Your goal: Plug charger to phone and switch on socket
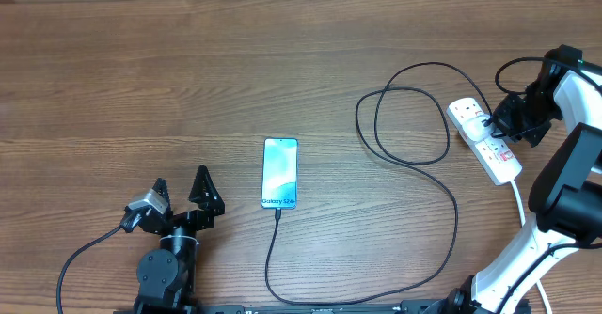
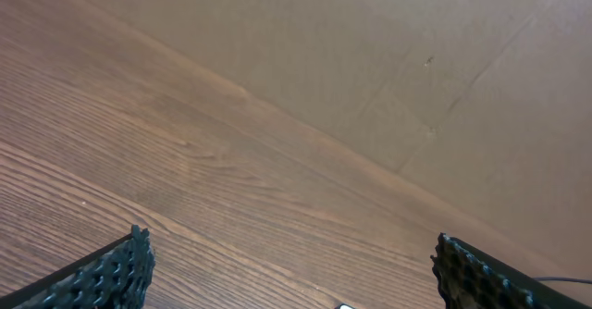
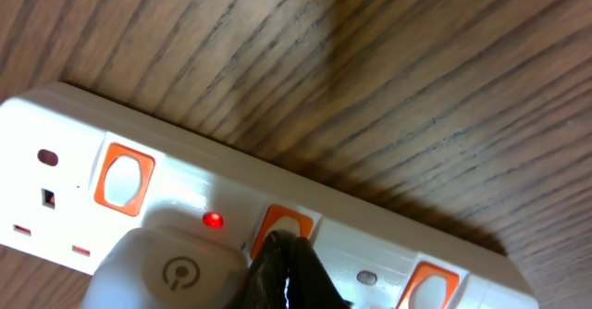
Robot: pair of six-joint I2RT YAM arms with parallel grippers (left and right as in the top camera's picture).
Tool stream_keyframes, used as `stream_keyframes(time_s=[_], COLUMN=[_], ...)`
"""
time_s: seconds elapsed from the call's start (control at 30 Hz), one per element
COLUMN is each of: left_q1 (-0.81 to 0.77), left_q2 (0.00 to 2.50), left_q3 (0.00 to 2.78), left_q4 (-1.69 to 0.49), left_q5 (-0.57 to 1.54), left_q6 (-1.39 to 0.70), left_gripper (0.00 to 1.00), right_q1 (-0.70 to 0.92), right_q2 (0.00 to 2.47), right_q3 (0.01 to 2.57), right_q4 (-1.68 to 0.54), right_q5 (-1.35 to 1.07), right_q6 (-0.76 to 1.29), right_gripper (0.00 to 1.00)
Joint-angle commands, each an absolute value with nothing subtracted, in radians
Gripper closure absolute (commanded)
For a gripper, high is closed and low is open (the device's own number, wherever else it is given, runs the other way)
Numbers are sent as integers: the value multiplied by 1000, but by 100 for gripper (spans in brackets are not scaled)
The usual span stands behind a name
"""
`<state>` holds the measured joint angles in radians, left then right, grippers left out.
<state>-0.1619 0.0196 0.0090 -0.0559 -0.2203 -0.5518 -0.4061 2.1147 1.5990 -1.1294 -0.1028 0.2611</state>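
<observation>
Phone lies flat on worktop near centre, screen up, "Galaxy" text at its near end. Charger cable's connector tip sits at phone's near end, looks plugged in. Cable runs toward near edge, sweeps R, then up into two loose loops btw phone and socket. Socket = white strip on far R of worktop, angled, white cord trailing off its near end. R hand is down on the socket; its fingers are pressed together, nothing held. In R wrist cam the black tips meet in one point right on the middle orange switch, touching it. Small red light glows next to that switch. Pale plug body w/ power symbol sits in the strip just beside the tips; another orange switch to its L, apart from the tips. L hand is near the front-L of worktop, well apart from phone, fingers spread wide, empty. L wrist cam shows only both fingertips at frame bottom over bare wood.
</observation>
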Motion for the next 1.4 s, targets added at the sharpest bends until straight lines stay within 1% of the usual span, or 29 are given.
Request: stream_keyframes(time_s=[0.0,0.17,0.37,0.47,0.6,0.67,0.8,0.83,0.9,1.0,1.13,1.17,1.2,1.23,1.3,1.33,1.37], left_q1=[-157,-157,-157,-157,-157,-157,-157,-157,-157,-157,-157,-157,-157,-157,-157,-157,-157], left_q2=[11,11,11,11,11,11,11,11,11,11,11,11,11,11,11,11,11], left_q3=[4,4,4,4,4,4,4,4,4,4,4,4,4,4,4,4,4], left_q4=[-55,-55,-55,-55,-55,-55,-55,-55,-55,-55,-55,-55,-55,-55,-55,-55,-55], left_q5=[-216,-216,-216,-216,-216,-216,-216,-216,-216,-216,-216,-216,-216,-216,-216,-216,-216], left_q6=[-557,-558,-557,-558,-557,-558,-557,-558,-558,-558,-557,-558,-558,-558,-558,-558,-558], left_gripper=[0,1,1,1,1,0,0,0,0,0,0,0,1,0,0,0,0], right_q1=[-404,-406,-393,-385,-380,-380,-380,-380,-375,-342,-239,-199,-154,-108,-12,27,64], right_q2=[2138,2035,1803,1660,1462,1385,1272,1253,1221,1171,1113,1098,1080,1061,1016,991,964], right_q3=[1649,1812,1985,2037,2059,2059,2059,2059,2059,2059,2049,2038,2022,2003,1953,1924,1890], right_q4=[-1196,-1358,-1428,-1389,-1166,-1020,-710,-644,-548,-528,-654,-674,-684,-688,-691,-691,-690], right_q5=[-86,-61,-64,-75,-195,-284,-462,-500,-545,-541,-504,-469,-427,-380,-270,-218,-165], right_q6=[258,260,261,261,275,326,402,401,400,397,385,385,385,384,384,384,384], right_gripper=[96,96,96,96,96,88,78,71,61,60,57,54,47,34,14,7,4])
